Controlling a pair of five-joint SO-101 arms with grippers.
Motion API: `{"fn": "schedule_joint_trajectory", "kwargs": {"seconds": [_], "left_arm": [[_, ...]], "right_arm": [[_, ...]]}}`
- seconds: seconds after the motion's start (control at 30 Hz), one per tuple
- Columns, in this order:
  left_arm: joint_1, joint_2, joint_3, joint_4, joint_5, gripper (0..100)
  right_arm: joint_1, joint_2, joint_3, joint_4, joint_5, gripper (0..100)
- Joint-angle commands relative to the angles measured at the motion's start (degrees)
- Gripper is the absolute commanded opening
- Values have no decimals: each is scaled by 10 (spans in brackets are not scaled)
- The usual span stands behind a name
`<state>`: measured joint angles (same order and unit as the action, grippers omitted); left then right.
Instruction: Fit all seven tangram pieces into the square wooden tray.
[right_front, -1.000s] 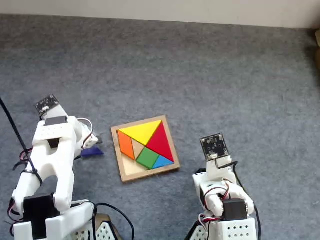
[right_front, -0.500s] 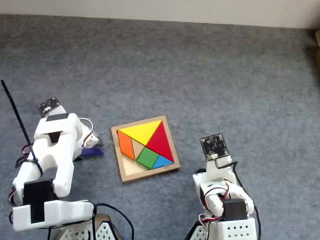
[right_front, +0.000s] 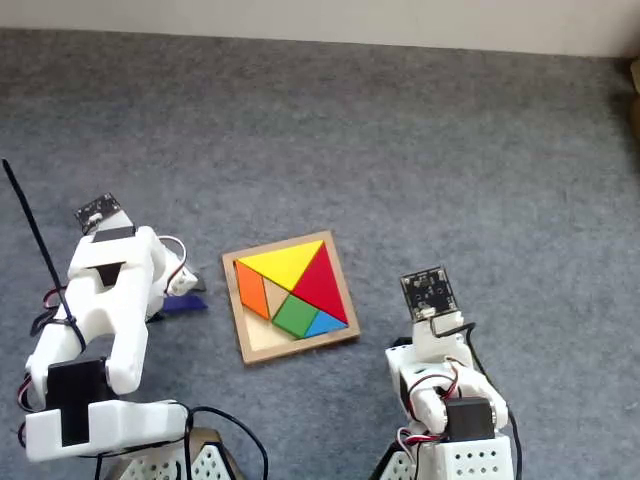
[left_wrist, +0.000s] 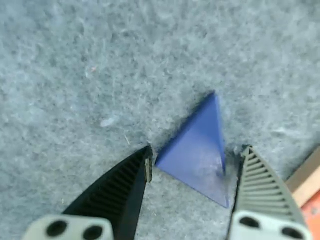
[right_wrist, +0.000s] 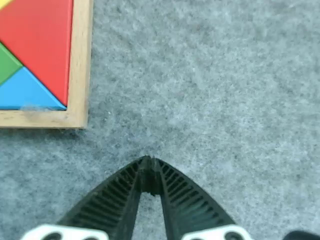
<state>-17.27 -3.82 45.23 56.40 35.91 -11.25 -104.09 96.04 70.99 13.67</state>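
Grey carpet (right_front: 450, 150) covers the table, and on it your last loose piece, the dark blue triangle (left_wrist: 197, 145), lies flat between the jaws of the left gripper (left_wrist: 196, 156). Those jaws stand wide, the black one just beside one corner of the triangle and the pale one close against the opposite edge; you cannot tell from here whether either touches yet.

The square wooden tray (right_front: 300, 349) sits just beyond the pale jaw. It already holds the yellow, red, orange, green and light blue pieces, with a bare strip along its near corner. You are on the pick-up of the final piece, by the look of it.

Next you would need to close squarely on the triangle, since a slanted edge may slip out. Then lift it, turn it to match the gap and set it in.

Your right gripper (right_wrist: 150, 180) is pressed closed over bare carpet, the tray's corner off to the left of its tips and only slightly ahead.

No readable writing appears on the pieces or the tray.
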Motion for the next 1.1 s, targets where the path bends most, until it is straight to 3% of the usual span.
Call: {"fn": "schedule_joint_trajectory", "kwargs": {"seconds": [0.0, 0.17, 0.4, 0.63, 0.83, 0.97, 1.07], "left_arm": [[-8, 2, -15, -4, 7, 266], [-9, -2, -2, -7, 7, 235], [-8, -2, -6, -7, 6, 14], [-7, -4, -17, -3, 6, 10], [14, -41, -84, 127, 6, 10], [63, -116, -108, 221, 8, 10], [105, -185, -108, 256, 50, 10]], "right_arm": [[7, -2, 73, 3, 0, 8], [7, -2, 73, 3, 0, 8], [7, -2, 73, 3, 0, 8], [7, -2, 73, 3, 0, 8], [7, -2, 73, 3, 0, 8], [7, -2, 73, 3, 0, 8], [7, -2, 73, 3, 0, 8]]}}
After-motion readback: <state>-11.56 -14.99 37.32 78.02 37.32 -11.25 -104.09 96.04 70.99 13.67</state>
